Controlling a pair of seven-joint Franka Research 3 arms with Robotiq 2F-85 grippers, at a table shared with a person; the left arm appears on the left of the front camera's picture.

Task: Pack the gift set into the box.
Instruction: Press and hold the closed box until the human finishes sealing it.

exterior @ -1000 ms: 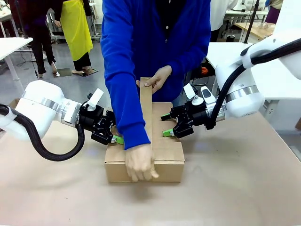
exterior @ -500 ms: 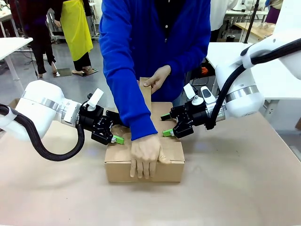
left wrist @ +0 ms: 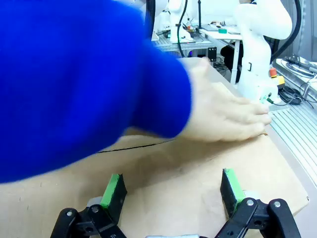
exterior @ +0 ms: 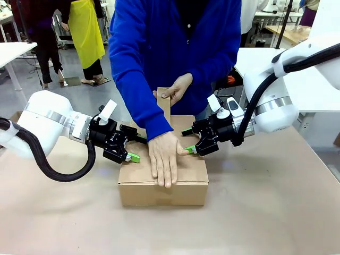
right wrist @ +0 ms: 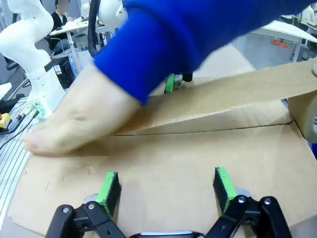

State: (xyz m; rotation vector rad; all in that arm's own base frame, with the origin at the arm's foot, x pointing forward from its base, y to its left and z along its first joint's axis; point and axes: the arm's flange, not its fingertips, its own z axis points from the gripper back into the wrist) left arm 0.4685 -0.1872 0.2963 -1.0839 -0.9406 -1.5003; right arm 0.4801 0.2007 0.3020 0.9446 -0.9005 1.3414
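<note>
Front view: box (exterior: pixel 162 181) closed, long axis front-back; left claw (exterior: pixel 129 149), right claw (exterior: pixel 187 141) spread, empty.

Large brown corrugated cardboard carton (exterior: pixel 175 178) sits on the table (exterior: pixel 265 212) in front of me, between my arms. My left gripper (exterior: pixel 129 143) is over its left top edge, my right gripper (exterior: pixel 187 141) over its right top. Person's hand (exterior: pixel 166 158) lies flat on the carton top between them; second hand (exterior: pixel 175 89) behind, on a strip rising from the carton's far side.

One box (exterior: pixel 162 175), two hands (exterior: pixel 165 157), two grippers (exterior: pixel 132 149).
</note>
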